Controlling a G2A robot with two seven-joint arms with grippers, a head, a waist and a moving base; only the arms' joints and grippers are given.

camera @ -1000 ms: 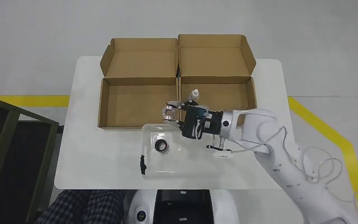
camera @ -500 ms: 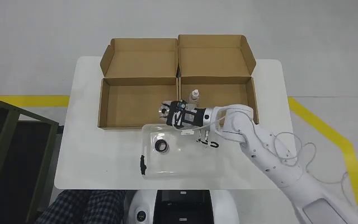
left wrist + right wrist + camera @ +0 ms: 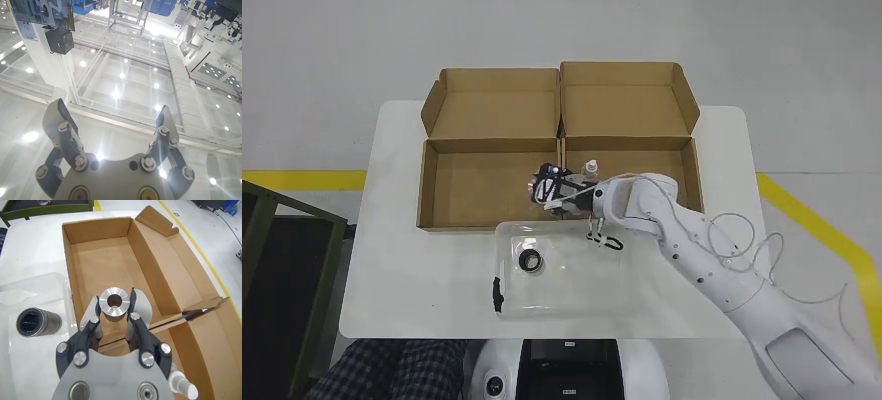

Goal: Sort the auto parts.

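The right tool gripped a short metal sleeve between its fingers, held above the near right corner of the left cardboard box on the white desk. A second open box stood touching it on the right, with a small white bottle inside. Nearer, a clear tray held a dark-bored steel cylinder and a small black part. The left tool pointed at the ceiling, fingers spread wide, holding nothing.
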